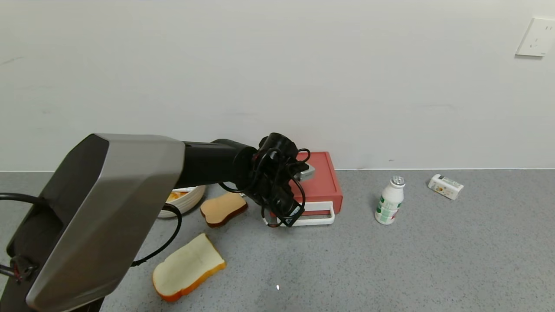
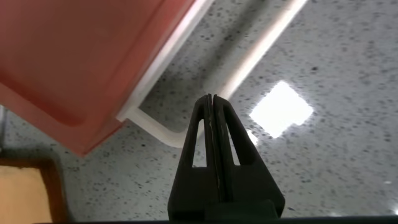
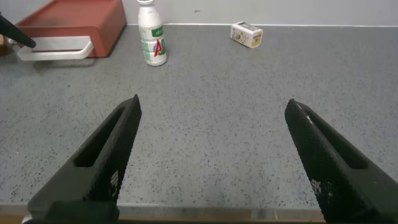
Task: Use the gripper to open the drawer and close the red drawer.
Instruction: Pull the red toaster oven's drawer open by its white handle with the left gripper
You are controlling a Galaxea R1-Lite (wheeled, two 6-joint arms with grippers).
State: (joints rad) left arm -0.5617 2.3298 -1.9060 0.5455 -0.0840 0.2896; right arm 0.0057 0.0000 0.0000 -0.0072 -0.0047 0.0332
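Observation:
The terracotta-red drawer box [image 1: 320,182] stands against the wall, with its white loop handle [image 1: 318,219] facing front. My left gripper [image 1: 277,222] is shut, and its tips are at the left part of the handle. In the left wrist view the shut fingers [image 2: 211,124] point at the white handle bar [image 2: 158,129], with the red box [image 2: 74,56] just beyond. Nothing shows between the fingers. My right gripper [image 3: 213,101] is open and empty over bare table, far from the drawer [image 3: 74,22], and is out of the head view.
A white bottle [image 1: 389,200] and a small carton [image 1: 445,186] stand right of the drawer. Two bread slices [image 1: 188,268] [image 1: 223,209] and a bowl [image 1: 184,199] lie to its left. The wall is right behind the drawer.

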